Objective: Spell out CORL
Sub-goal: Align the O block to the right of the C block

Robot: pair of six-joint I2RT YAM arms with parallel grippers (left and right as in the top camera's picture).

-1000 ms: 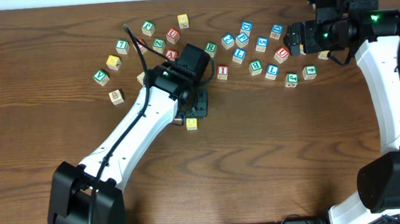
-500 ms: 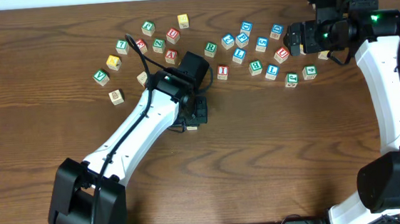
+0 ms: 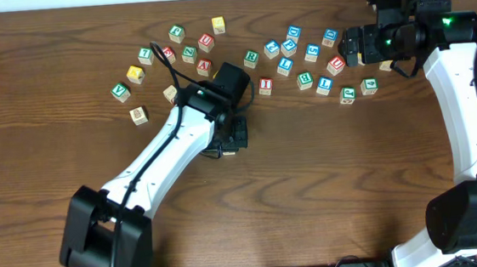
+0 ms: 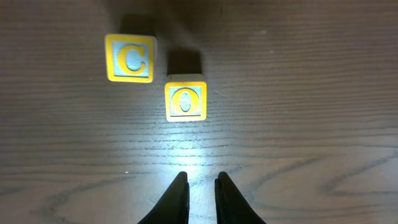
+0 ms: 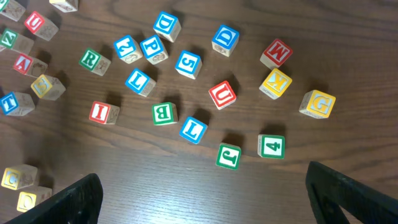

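In the left wrist view a yellow C block (image 4: pixel 130 58) and a yellow O block (image 4: pixel 185 101) lie side by side on the wood, the O slightly lower and to the right. My left gripper (image 4: pixel 202 182) is slightly open and empty, hovering just short of the O. In the overhead view my left gripper (image 3: pixel 234 136) covers both blocks. The right wrist view shows the C (image 5: pixel 12 177) and O (image 5: pixel 27 200) at its lower left. It also shows a green R block (image 5: pixel 93 60) and a blue L block (image 5: pixel 193 129). My right gripper (image 5: pixel 214 199) is wide open and empty.
Several loose letter and number blocks are scattered across the back of the table, from a green V block (image 3: pixel 119 92) on the left to a green 4 block (image 3: pixel 369 86) on the right. My right arm (image 3: pixel 385 41) hovers over the right cluster.
My left gripper has shifted a little toward the front and now covers the yellow block that showed beside it a second ago. The right arm has not moved.
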